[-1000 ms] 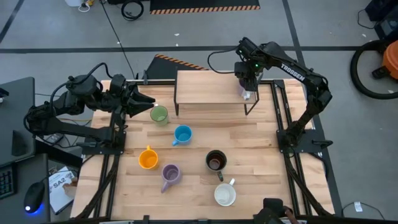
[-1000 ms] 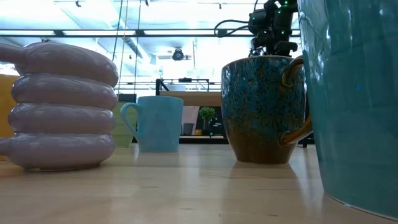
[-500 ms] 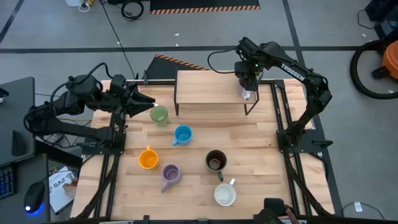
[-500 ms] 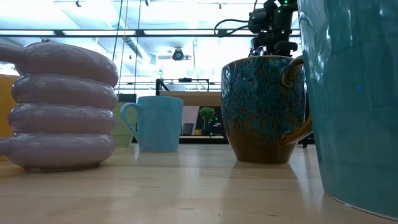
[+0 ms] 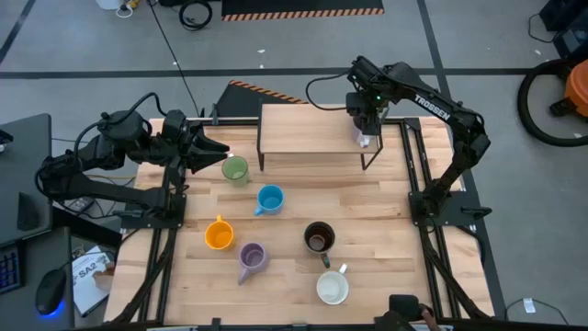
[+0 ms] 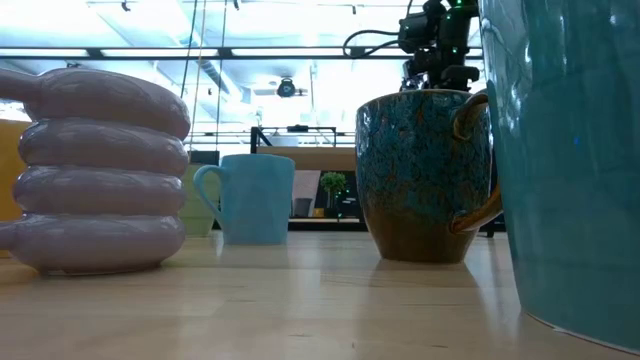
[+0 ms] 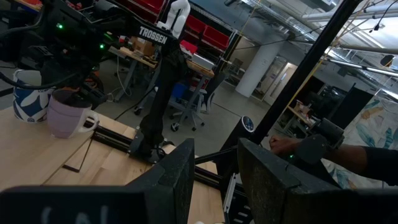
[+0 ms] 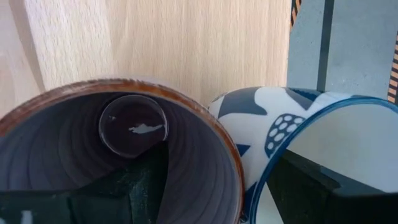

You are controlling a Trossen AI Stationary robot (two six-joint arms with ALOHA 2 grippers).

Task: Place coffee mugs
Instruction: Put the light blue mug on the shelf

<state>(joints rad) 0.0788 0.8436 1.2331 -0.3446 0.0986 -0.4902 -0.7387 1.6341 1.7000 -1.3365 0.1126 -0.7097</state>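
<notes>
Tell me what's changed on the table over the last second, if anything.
Nothing has visibly changed. The right pincer stays over the raised wooden shelf at the small lilac ceramic mug, the left pincer waits beside the green round mug, and the other mugs on the table sit where they were.

left claw point(image 5: 223, 148) hangs with fingers parted; right claw point(image 5: 366, 138) points down, fingers spread.

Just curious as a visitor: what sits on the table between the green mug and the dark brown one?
In the high view, the blue mug lies between the green mug and the dark brown mug.
</notes>
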